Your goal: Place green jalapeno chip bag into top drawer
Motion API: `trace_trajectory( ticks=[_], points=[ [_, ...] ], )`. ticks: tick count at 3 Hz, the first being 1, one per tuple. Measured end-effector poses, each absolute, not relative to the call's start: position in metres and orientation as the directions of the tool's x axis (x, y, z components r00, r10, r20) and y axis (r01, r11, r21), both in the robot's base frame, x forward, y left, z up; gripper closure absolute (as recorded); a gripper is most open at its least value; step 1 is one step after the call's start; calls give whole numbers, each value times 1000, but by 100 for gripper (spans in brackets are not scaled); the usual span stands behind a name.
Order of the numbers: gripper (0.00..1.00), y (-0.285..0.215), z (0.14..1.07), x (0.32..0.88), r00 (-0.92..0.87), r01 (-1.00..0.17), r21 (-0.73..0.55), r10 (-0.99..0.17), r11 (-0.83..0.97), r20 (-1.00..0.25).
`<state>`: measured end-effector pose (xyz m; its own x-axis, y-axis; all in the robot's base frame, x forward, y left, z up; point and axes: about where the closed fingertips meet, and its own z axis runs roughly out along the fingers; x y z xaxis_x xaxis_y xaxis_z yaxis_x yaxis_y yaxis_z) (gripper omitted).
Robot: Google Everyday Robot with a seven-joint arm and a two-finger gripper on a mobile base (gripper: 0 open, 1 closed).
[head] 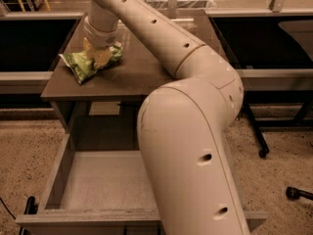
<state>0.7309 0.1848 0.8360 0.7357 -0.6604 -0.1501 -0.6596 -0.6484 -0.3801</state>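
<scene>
The green jalapeno chip bag (pixel 83 65) lies crinkled on the left part of the brown tabletop (pixel 137 72). My gripper (pixel 99 55) hangs at a tilt from the long cream arm and sits on top of the bag's right half, covering its middle. The top drawer (pixel 98 180) is pulled out below the table, with a flat pale bottom and nothing in it; my arm's big elbow link hides its right side. The white bowl is hidden behind my arm.
A wire basket (pixel 178 1) stands at the table's back edge. Dark shelving runs along both sides of the table. A black chair base (pixel 261 148) and a dark object (pixel 298 194) are on the speckled floor at the right.
</scene>
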Motion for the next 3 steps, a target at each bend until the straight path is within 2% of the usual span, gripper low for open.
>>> trace_trajectory(
  ticks=[1,2,3],
  points=[
    [92,179,840,725,740,-663,-396,-635,-635,-221],
    [100,146,868,693,722,-689,-392,-630,-610,-287],
    [100,108,888,646,690,-722,-328,-669,-610,-276]
  ],
)
